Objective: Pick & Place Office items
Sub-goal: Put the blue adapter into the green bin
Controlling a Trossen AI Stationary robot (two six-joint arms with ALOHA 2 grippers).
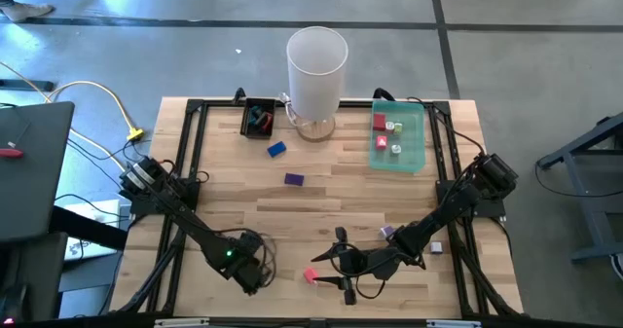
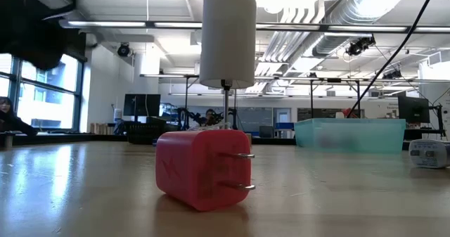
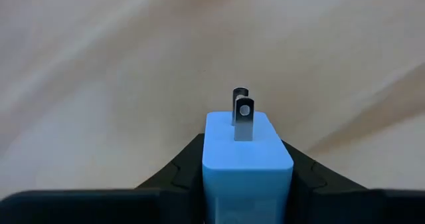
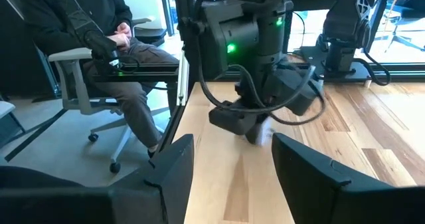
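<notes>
My left gripper point(image 1: 251, 270) points down near the table's front edge, shut on a light-blue plug block point(image 3: 247, 159) with two metal prongs. Just to its right, my right gripper point(image 1: 341, 263) lies nearly level and open with nothing between its fingers, facing the left gripper point(image 4: 255, 127). A pink plug block point(image 1: 311, 276) rests on its side on the table by the right gripper, prongs level point(image 2: 200, 168). A blue piece point(image 1: 276, 149) and a purple piece point(image 1: 294, 179) lie mid-table. My left gripper pinches the light-blue plug block between its two fingers point(image 3: 182, 167), one on each of two opposite sides point(image 3: 208, 164). The fingers come from above. The block's prongs point(image 3: 243, 111) point away from the gripper, down at the table; whether it is clear of the wood I cannot tell.
A tall white cylinder point(image 1: 316, 70) stands at the far middle, with a small black tray point(image 1: 258, 117) on its left and a translucent green tray point(image 1: 417, 153) holding several pieces on its right. Two small pieces point(image 1: 387, 233) lie near the right arm. A seated person point(image 4: 99, 44) shows beyond the table.
</notes>
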